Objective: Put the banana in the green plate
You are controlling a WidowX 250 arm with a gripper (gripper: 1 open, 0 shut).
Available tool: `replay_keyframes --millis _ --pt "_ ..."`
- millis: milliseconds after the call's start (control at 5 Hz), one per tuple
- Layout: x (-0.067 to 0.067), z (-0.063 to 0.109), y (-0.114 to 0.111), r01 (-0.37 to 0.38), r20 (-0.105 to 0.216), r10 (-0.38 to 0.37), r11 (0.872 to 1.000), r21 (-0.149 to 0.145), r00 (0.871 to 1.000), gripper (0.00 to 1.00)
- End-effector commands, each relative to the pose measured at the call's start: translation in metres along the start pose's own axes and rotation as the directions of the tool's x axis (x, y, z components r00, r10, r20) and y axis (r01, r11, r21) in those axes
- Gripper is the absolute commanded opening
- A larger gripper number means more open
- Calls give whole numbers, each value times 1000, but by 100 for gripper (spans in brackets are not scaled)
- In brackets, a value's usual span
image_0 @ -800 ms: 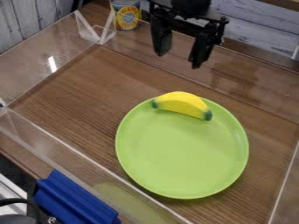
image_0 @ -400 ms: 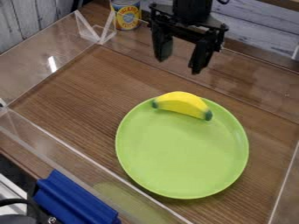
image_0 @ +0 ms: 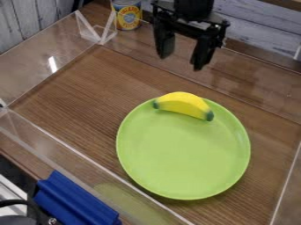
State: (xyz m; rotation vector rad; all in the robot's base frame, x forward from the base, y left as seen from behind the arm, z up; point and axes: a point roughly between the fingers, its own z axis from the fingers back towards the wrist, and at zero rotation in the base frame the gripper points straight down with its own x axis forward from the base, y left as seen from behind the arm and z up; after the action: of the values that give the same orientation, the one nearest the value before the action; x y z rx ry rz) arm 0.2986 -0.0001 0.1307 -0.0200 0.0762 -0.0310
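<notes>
banana (image_0: 185, 105): just one, lying on the far edge of the plate, inside the rim
plate (image_0: 177, 163): one, lime green, sitting on the wood tabletop (image_0: 88, 92)
pincer (image_0: 184, 46): one, fingers spread wide, nothing in it, hanging over the tabletop well behind the plate
can (image_0: 127, 15): one yellow one, back by the clear wall
blue thing (image_0: 65, 204): one, front left corner, can't tell what it is

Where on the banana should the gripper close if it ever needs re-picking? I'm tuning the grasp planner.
Best guess: grip the banana at its thick yellow middle, coming straight down from above. It lies flat on the green plate near the far rim, so the jaws should close across its short width. The open gripper already points down.
</notes>
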Motion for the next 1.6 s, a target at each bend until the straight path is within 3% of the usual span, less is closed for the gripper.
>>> replay_keyframes --millis 0,600,1400 --pt "5 14 4 5 44 -5 1000 -4 999 100" --pt "8 16 5 7 55 -6 1000 -10 998 100" --pt "3 15 4 2 30 -1 1000 -24 1000 100"
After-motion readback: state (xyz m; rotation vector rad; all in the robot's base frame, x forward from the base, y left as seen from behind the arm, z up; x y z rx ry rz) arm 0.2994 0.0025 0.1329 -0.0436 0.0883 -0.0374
